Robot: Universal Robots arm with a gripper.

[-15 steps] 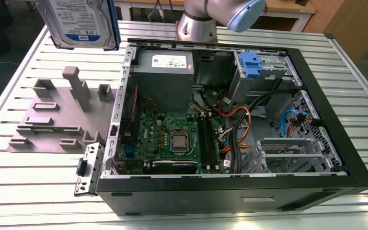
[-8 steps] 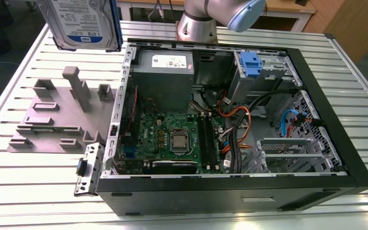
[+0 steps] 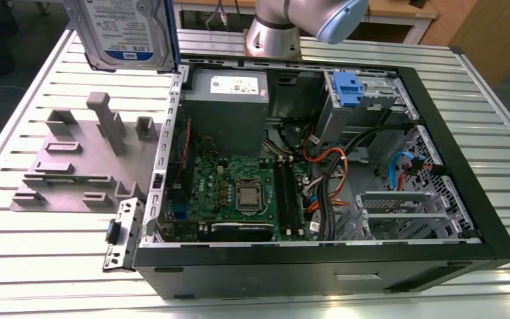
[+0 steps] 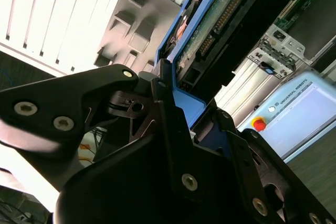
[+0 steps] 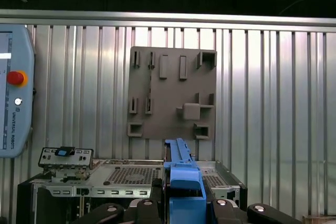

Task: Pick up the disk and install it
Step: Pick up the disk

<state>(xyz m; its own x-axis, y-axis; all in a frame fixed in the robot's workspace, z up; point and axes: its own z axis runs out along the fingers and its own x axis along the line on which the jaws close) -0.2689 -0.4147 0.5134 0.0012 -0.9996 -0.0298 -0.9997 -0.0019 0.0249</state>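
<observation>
**A:** Disk (image 3: pixel 124 33) first: where is it?

**B:** Going from big to small. The table (image 3: pixel 42 252) carries the open case (image 3: pixel 326 269), and the grey plate (image 3: pixel 78 159) lies just beside it on the exterior view's left. The disk is held up clear of the table and is not in the case. In the exterior view it shows above the plate's far end, label toward the camera. My gripper (image 5: pixel 184 205) is pinching it by the blue frame, and in both wrist views my fingers (image 4: pixel 164 119) press on either side of that frame.

**A:** What could go wrong?

**B:** I judge the hold to be the weak spot. I am clamped on a plastic edge, so a jolt could let the disk twist or slip. Inside the case, cables (image 3: pixel 326 159) lie near the bay with the blue clip (image 3: pixel 348 90). A tilted disk could snag them or strike the case rim.
</observation>
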